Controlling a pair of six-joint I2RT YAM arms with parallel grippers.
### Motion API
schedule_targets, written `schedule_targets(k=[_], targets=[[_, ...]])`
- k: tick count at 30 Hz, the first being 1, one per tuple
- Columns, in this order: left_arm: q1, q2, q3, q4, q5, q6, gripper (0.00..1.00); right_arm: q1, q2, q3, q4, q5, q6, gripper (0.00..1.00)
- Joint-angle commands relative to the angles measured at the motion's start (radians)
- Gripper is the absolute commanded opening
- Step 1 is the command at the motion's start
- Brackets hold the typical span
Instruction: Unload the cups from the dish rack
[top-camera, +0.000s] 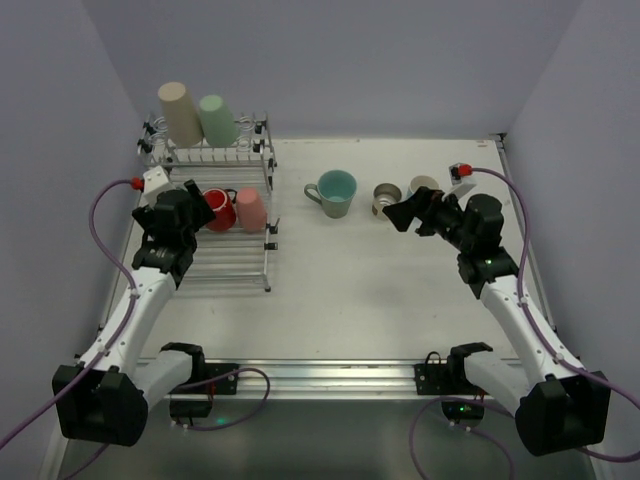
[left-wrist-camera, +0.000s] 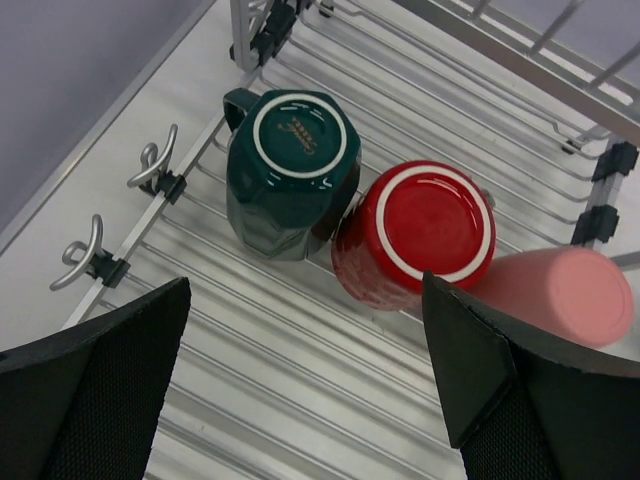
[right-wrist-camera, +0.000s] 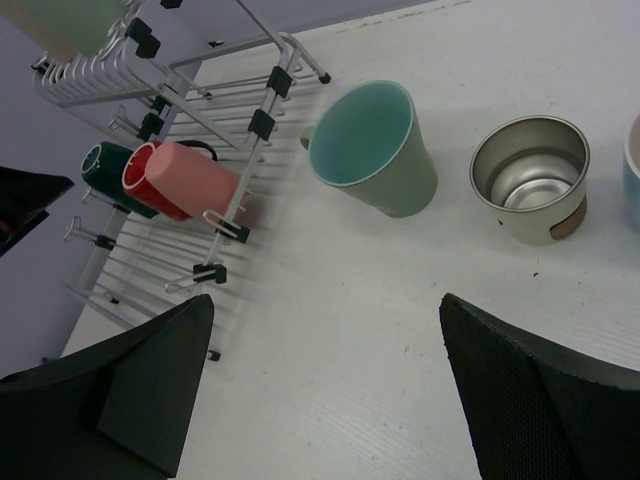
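The left gripper (left-wrist-camera: 308, 300) hangs over the near tier of the chrome wire dish rack (left-wrist-camera: 300, 400), its fingers spread wide and holding nothing. Just beyond it a dark green faceted mug (left-wrist-camera: 290, 170) and a glossy red mug (left-wrist-camera: 420, 230) stand mouth down on the bars, touching each other. A pale pink cup (left-wrist-camera: 570, 295) sits against the red one's right side. On the raised far tier, a tall beige cup (top-camera: 180, 113) and a mint green cup (top-camera: 216, 120) are also upside down.

The right gripper (right-wrist-camera: 325, 300) is equally wide apart and empty, hovering over the white surface (right-wrist-camera: 400, 350) to the right of the rack. Three cups stand upright there:

- a grey-green mug with a teal interior (right-wrist-camera: 375, 150), empty
- to its right, a small steel-lined cup with a grey-brown outside (right-wrist-camera: 530, 180), also empty
- a light blue cup (right-wrist-camera: 632, 160) at the far right, its inside barely visible

By my reckoning the job is under half done, with three cups out and five left in the rack. The left arm looks poised to take one of the near-tier mugs.
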Motion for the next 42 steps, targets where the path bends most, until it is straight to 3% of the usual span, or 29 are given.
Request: schedule_targets(k=[1,5,15,20,36,42], targets=[[0.015,0.04,-0.026,0.174,-0.114,-0.006,1.0,-0.004,-0.032,0.008,0.022,-0.014,-0.014,0.97],[0.029,0.078,-0.087,0.372,-0.113,0.07,1.0,-0.002,-0.027,0.012,0.014,-0.022,-0.015,0.95],[0.101,0.222,-0.063,0.532,0.011,0.187,1.0,-0.003,-0.02,0.018,0.011,-0.051,-0.02,0.95],[0.136,0.299,-0.05,0.553,0.088,0.201,1.0,-0.004,-0.021,0.018,0.012,-0.057,-0.02,0.94],[0.155,0.417,-0.032,0.621,0.113,0.221,1.0,0.0,-0.02,0.018,0.003,-0.066,-0.024,0.93],[0.161,0.413,-0.047,0.625,0.102,0.222,0.89,0.0,-0.015,0.018,0.002,-0.065,-0.024,0.93]])
